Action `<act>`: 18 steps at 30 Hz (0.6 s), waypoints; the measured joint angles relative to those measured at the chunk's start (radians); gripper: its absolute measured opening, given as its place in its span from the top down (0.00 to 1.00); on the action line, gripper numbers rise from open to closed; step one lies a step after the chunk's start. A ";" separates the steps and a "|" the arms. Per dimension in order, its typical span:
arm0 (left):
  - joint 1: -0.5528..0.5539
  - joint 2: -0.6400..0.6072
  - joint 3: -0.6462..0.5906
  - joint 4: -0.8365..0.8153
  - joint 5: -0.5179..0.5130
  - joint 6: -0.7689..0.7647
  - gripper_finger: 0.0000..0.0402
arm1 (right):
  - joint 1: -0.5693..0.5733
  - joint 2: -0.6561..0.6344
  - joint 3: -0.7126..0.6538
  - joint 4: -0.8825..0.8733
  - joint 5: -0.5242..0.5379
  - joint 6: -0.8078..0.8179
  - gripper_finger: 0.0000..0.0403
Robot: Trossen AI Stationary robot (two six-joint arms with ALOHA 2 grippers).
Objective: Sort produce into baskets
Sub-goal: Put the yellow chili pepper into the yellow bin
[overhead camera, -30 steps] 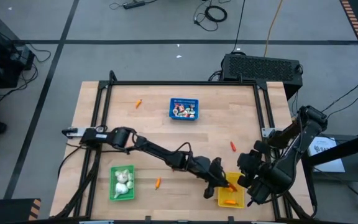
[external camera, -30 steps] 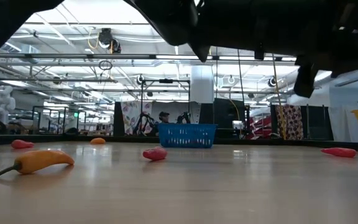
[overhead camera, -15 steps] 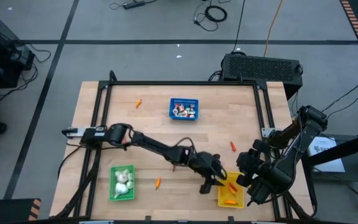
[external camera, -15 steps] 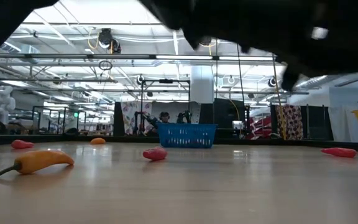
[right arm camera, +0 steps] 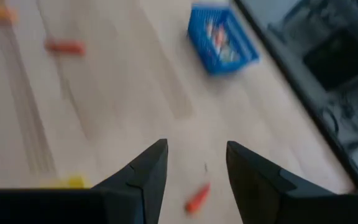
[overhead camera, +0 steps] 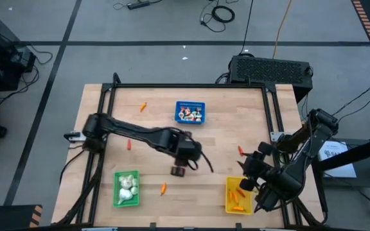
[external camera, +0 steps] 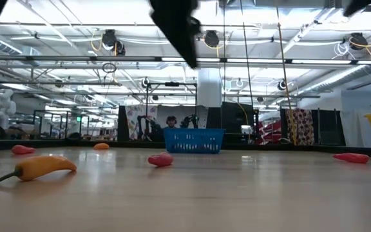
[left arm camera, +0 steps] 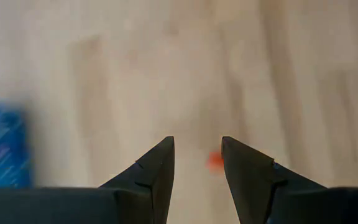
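Observation:
My left gripper [overhead camera: 194,163] is open and empty above the table's middle; in its wrist view [left arm camera: 196,163] a red piece [left arm camera: 215,160] lies on the wood beyond the fingers. My right gripper [overhead camera: 249,172] is open and empty [right arm camera: 196,163] by the yellow basket [overhead camera: 229,204], which holds orange sticks [overhead camera: 237,207]. The green basket [overhead camera: 115,192] at the near left holds white bulbs [overhead camera: 127,186]. The blue basket [overhead camera: 190,104] stands at the far middle with small pieces inside. Loose pieces lie on the table: an orange one [overhead camera: 163,188], three red ones [overhead camera: 128,145] [overhead camera: 241,151], and an orange one [overhead camera: 143,106].
The low view shows an orange pepper [external camera: 37,167] near the camera, a red piece [external camera: 161,160], another red piece [external camera: 351,156] at the right, and the blue basket [external camera: 194,140] farther back. A black frame [overhead camera: 185,85] borders the table's far and side edges.
My left gripper has drawn back from the yellow basket's left edge toward the table's middle and left, and the arm has risen out of most of the low view. The baskets and loose pieces have stayed where they were.

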 joint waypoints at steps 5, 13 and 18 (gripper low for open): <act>0.008 -0.161 -0.045 -0.162 -0.130 -0.025 0.65 | -0.037 0.000 -0.001 0.148 0.101 -0.114 0.61; 0.140 -0.547 -0.341 -0.159 -0.316 -0.153 0.65 | -0.163 0.000 -0.114 0.691 0.037 -0.653 0.61; 0.304 -0.768 -0.603 -0.045 -0.313 -0.254 0.65 | -0.287 0.000 -0.260 1.179 -0.227 -0.995 0.61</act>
